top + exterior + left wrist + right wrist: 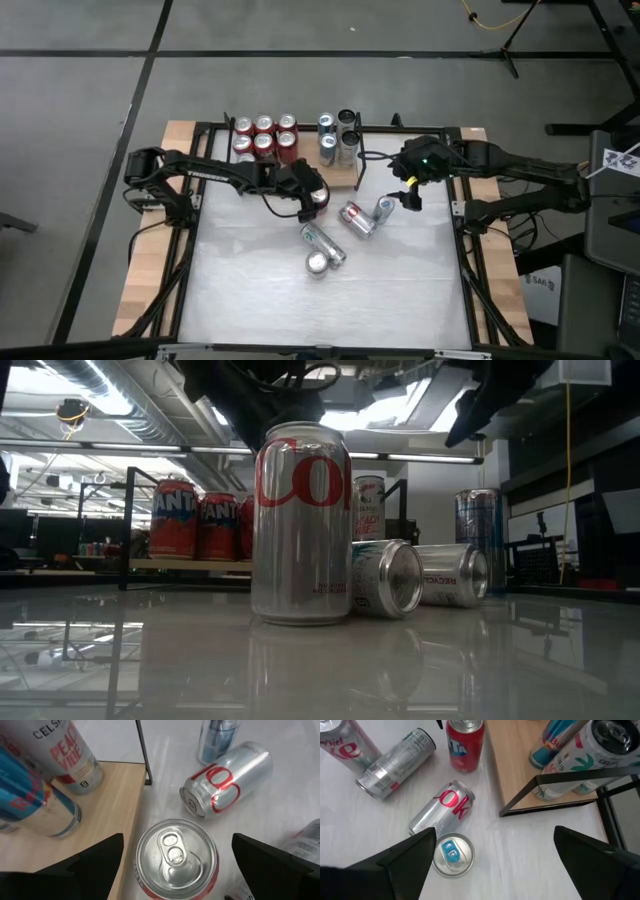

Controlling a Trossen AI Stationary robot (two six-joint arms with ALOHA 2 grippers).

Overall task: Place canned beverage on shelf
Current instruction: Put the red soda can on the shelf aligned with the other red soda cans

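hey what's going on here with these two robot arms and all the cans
Two robot arms are stocking cans onto a wooden shelf at the back of the table. The left gripper hangs open directly over an upright red can standing on the table beside the shelf's edge, not gripping it. The right gripper is also open and empty, hovering above a small upright can with a blue tab. Red cans and taller slim cans already stand on the shelf; several silver cans remain on the table.

A lab: exposed ceiling ducts (110,395), strip lights, equipment stands.
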